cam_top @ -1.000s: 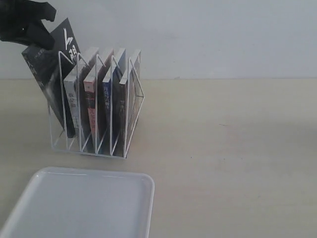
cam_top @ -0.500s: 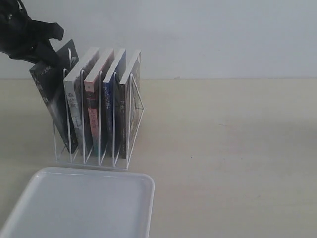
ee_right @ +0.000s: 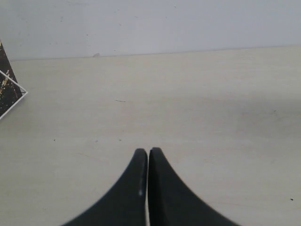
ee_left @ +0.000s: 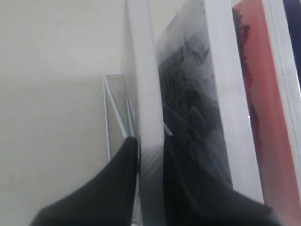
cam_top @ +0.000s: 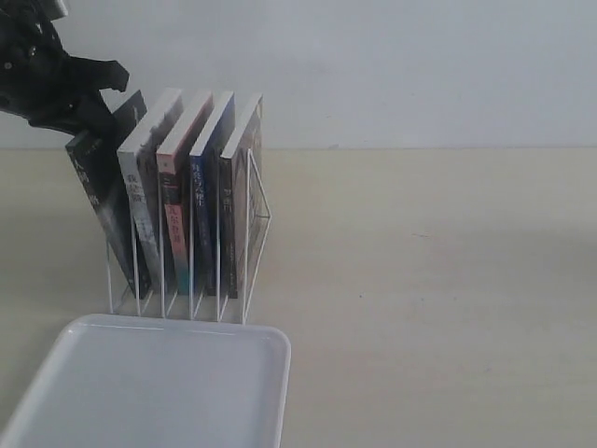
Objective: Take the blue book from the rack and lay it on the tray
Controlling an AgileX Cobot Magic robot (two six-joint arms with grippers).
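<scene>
The blue book (cam_top: 199, 201) stands upright in the white wire rack (cam_top: 258, 210), fourth slot from the left, between the red-spined book (cam_top: 172, 210) and a dark book (cam_top: 230, 205). My left gripper (cam_top: 104, 116) is shut on the top of the black book (cam_top: 107, 210) in the leftmost slot, not on the blue one. In the left wrist view the fingers (ee_left: 123, 162) clamp that book's white page edge (ee_left: 146, 94). The white tray (cam_top: 187, 330) lies in front of the rack. My right gripper (ee_right: 148, 153) is shut over bare table, out of the exterior view.
A grey-spined book (cam_top: 140, 205) stands between the black and red-spined books. The rack's near foot almost touches the tray's far rim. A corner of the rack and a dark cover (ee_right: 7, 89) shows at the edge of the right wrist view. A pale wall runs behind the table.
The black book has sunk back down into its slot with my left gripper following it. The rack, tilted and lifted before, now stands level and closer to the tray.
</scene>
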